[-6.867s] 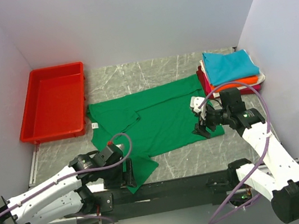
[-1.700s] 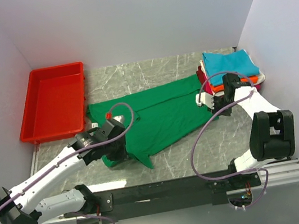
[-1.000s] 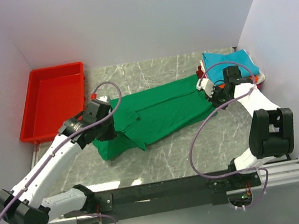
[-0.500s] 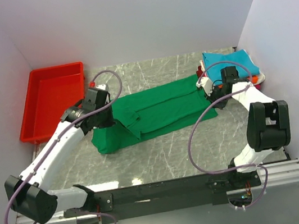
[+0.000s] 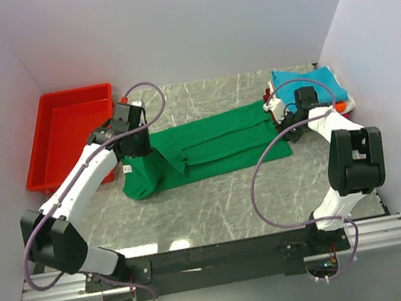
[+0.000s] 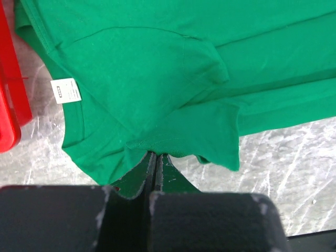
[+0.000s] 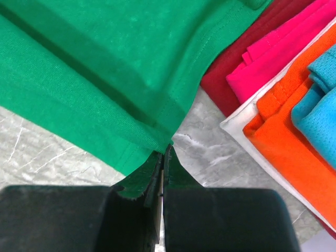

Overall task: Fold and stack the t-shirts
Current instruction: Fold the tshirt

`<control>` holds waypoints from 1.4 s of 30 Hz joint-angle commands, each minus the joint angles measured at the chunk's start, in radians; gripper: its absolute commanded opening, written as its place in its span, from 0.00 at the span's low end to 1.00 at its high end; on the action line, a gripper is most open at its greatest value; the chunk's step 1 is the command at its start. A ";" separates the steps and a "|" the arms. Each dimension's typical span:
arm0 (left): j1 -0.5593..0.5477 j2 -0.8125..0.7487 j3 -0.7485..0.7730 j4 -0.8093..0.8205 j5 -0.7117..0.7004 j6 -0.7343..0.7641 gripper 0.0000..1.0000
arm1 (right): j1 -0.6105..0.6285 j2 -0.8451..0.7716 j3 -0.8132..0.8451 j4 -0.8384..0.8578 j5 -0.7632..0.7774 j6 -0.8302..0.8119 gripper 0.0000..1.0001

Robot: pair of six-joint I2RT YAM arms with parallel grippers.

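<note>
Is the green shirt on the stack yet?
No, the green shirt lies stretched out on the table beside the folded stack.

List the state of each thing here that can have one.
green t-shirt, doubled over lengthwise, pinched at both ends.
stack of folded t-shirts, folded and piled, teal on top.
red tray, upright, nothing seen inside.
left hand, shut on the green t-shirt.
right hand, shut on the green t-shirt's hem corner.

Neck label [image 6: 66, 90], print apparently illegible
</note>
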 commanded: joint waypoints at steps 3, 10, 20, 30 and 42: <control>0.021 0.051 0.061 0.048 0.035 0.044 0.00 | 0.014 0.025 0.050 0.044 0.027 0.034 0.00; 0.039 0.106 0.107 0.064 0.055 0.050 0.00 | 0.025 0.030 0.038 0.081 0.044 0.053 0.00; 0.063 0.161 0.144 0.065 0.064 0.068 0.00 | 0.046 0.045 0.042 0.113 0.070 0.083 0.01; 0.083 0.226 0.177 0.065 0.067 0.082 0.00 | 0.052 0.053 0.044 0.144 0.096 0.106 0.02; 0.119 0.275 0.200 0.070 0.081 0.087 0.01 | 0.066 0.053 0.041 0.171 0.114 0.125 0.06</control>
